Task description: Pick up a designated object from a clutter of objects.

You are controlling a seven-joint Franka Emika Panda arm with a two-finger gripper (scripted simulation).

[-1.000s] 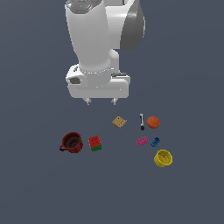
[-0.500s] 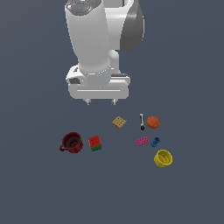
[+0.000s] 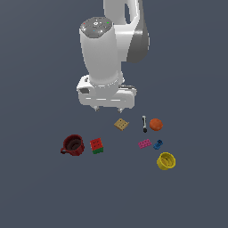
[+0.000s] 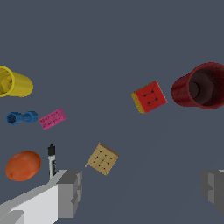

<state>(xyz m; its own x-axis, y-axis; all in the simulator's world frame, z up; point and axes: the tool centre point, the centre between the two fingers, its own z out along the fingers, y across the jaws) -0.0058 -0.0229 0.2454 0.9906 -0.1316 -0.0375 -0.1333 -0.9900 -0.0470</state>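
The white arm is now reaching down from farther forward than a second ago, its hand hovering spread and empty above the counter. The flat tan square cracker-like block with dark dots is lying unmoved just near of the fingertips, left of the black-and-white marker.

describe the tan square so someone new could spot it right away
Start at the white gripper, open above the floor. Just below it, toward the exterior view's right, lies the tan square. It is flat with dark dots, unlike the black-and-white marker and red-green cube nearby.
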